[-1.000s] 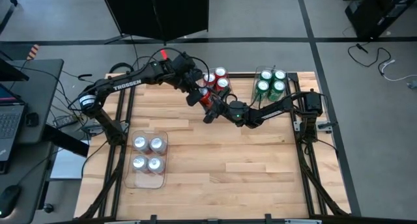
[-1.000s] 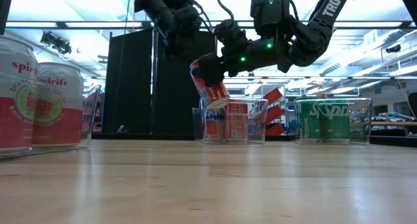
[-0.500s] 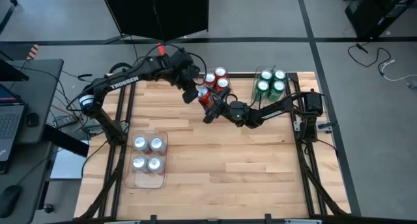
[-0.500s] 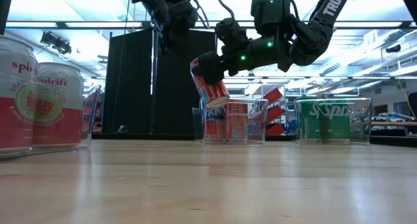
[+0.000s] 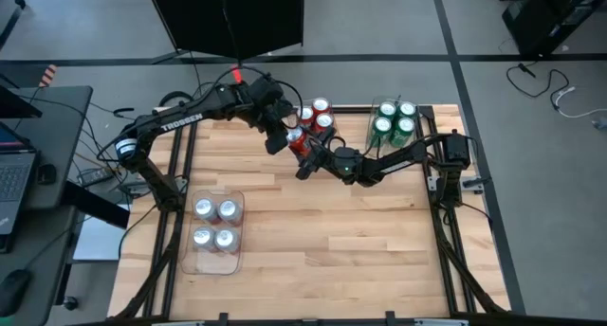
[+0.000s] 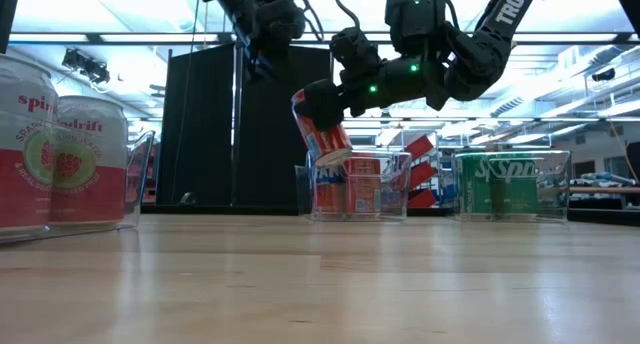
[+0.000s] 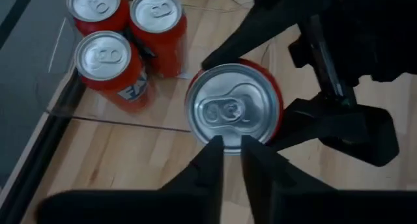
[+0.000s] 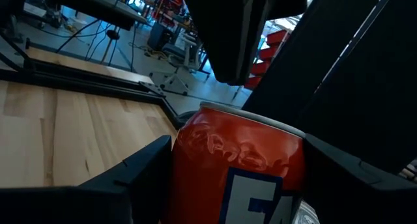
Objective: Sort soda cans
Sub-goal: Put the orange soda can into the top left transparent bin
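Note:
A red soda can (image 5: 300, 143) hangs tilted above the table, just in front of the clear bin (image 5: 332, 127) that holds three red cans. My right gripper (image 6: 320, 99) is closed on the can, reaching in from the table's right. My left gripper (image 7: 229, 152) hovers above the can's silver top (image 7: 234, 110) with its fingers close together and nothing between them. In the low view it (image 6: 255, 46) stands up and to the left of the can (image 6: 324, 139), apart from it. Several green cans (image 5: 394, 122) stand in a bin at the far right. Several silver cans (image 5: 215, 224) stand in a bin at the near left. My right gripper pinches the red can's side wall (image 8: 195, 152) between its two fingers (image 8: 130, 178), one on each side, on the can's upper half. The fingers come from the table's right and lie across the can. The can is lifted clear of the table, its top leaning toward the table's left.
The three clear bins stand on the wooden table (image 5: 332, 231): red cans far centre, green far right, silver near left. A black frame rail (image 5: 180, 174) runs along each side of the table. A desk with a laptop (image 5: 14, 174) stands off to the left.
My left gripper has barely moved and is still just above the red can. The can stays tilted in my right gripper, at the same height.

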Controlling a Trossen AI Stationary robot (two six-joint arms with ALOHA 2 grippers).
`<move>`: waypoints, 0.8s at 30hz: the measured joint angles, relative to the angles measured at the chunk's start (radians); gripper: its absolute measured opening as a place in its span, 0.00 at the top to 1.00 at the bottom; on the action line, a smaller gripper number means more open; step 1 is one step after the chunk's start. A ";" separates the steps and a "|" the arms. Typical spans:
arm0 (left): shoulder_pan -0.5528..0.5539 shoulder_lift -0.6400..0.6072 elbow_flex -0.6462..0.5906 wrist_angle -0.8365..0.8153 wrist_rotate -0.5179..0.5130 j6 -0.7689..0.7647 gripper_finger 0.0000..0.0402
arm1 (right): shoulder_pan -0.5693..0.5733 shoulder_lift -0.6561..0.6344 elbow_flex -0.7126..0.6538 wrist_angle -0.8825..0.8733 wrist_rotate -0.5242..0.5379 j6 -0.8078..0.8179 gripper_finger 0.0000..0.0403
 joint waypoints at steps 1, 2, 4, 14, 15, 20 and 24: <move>-0.004 0.000 0.000 0.001 0.000 -0.003 0.83 | 0.000 0.000 0.000 0.000 0.000 0.000 0.29; -0.008 0.000 0.000 0.003 -0.001 -0.011 0.80 | 0.000 0.000 0.000 0.000 0.000 0.000 0.29; -0.016 0.000 0.000 0.025 -0.006 -0.041 0.72 | 0.000 0.000 0.000 0.000 0.000 0.000 0.29; -0.011 0.006 0.000 0.059 0.022 -0.150 0.36 | 0.000 0.000 0.000 -0.002 -0.026 0.004 0.29; -0.012 0.009 0.001 0.058 0.037 -0.156 0.35 | 0.000 0.000 0.000 -0.002 -0.027 0.004 0.29; -0.002 0.042 -0.001 0.058 0.047 -0.157 0.34 | 0.000 0.000 0.000 -0.002 -0.027 0.004 0.29; 0.009 0.063 -0.001 0.054 0.058 -0.158 0.34 | -0.002 0.000 0.000 -0.020 -0.026 0.004 0.29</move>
